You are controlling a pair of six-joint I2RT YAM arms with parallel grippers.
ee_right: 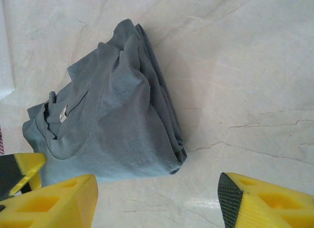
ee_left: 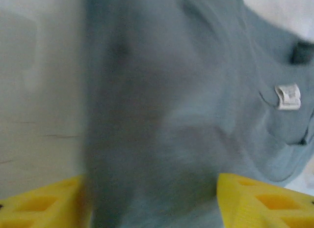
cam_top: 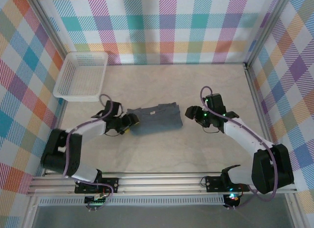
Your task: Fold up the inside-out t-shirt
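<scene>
Table with the t-shirt folded small on it, and both pairs of jaws stood apart.
The t-shirt lay as a compact grey bundle near the middle of the pale surface, and a small white label was visible on its upper layer. The left gripper was at the left edge of the bundle, with its yellow fingers spread wide over the fabric and not pinching it. The right gripper was just beside the right edge, its jaws apart and holding nothing. A white basket stood at the far left corner.
</scene>
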